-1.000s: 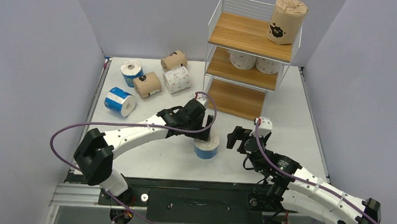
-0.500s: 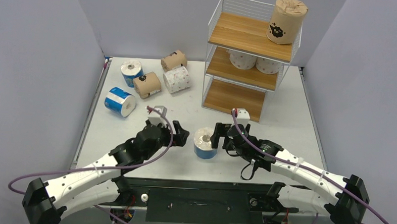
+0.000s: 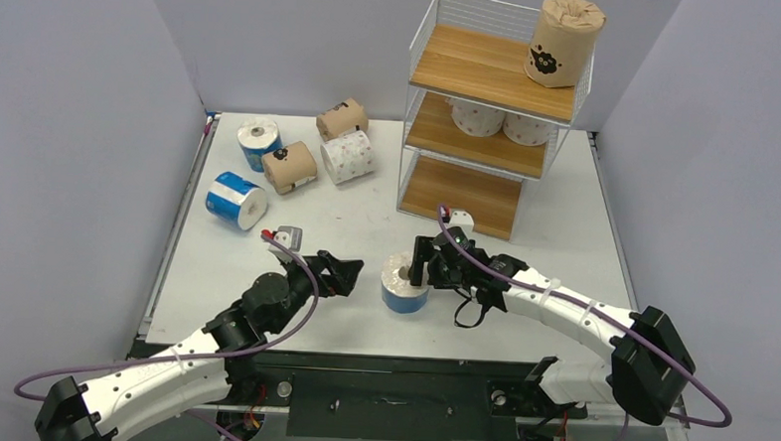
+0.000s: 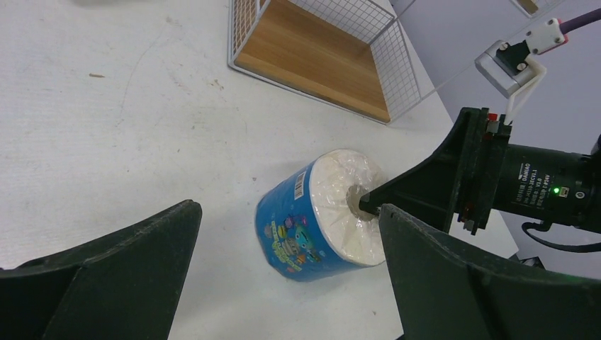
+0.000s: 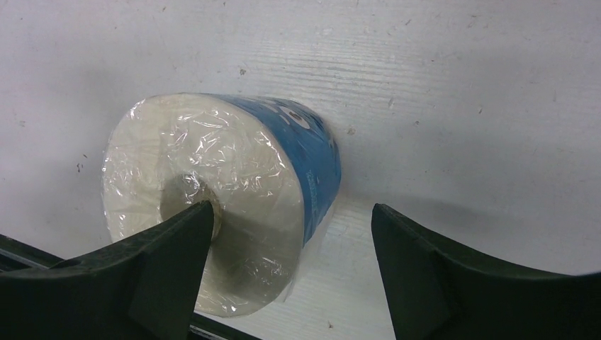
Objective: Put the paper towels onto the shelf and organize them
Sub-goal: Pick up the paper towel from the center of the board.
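A blue-and-white roll (image 3: pixel 404 281) stands on end on the table near the front. My right gripper (image 3: pixel 421 268) is open at it. In the right wrist view (image 5: pixel 292 210) one finger is at the roll's (image 5: pixel 234 163) core hole and the other is outside its blue side. My left gripper (image 3: pixel 348 274) is open and empty just left of the roll; the left wrist view (image 4: pixel 287 212) shows the roll (image 4: pixel 312 227) ahead between its fingers. The shelf (image 3: pixel 492 76) holds a brown roll (image 3: pixel 563 41) on top and two white rolls (image 3: pixel 478 117) (image 3: pixel 527 129) on the middle board.
Loose rolls lie at the table's back left: two blue-and-white (image 3: pixel 258 142) (image 3: pixel 236 200), two brown (image 3: pixel 289 166) (image 3: pixel 341 119), one white dotted (image 3: pixel 349 156). The shelf's bottom board (image 3: pixel 462 192) is bare. Grey walls close in both sides.
My left gripper opened a little wider and drew up and left from the blue-and-white roll. My right gripper moved left until its open fingers reached the roll.
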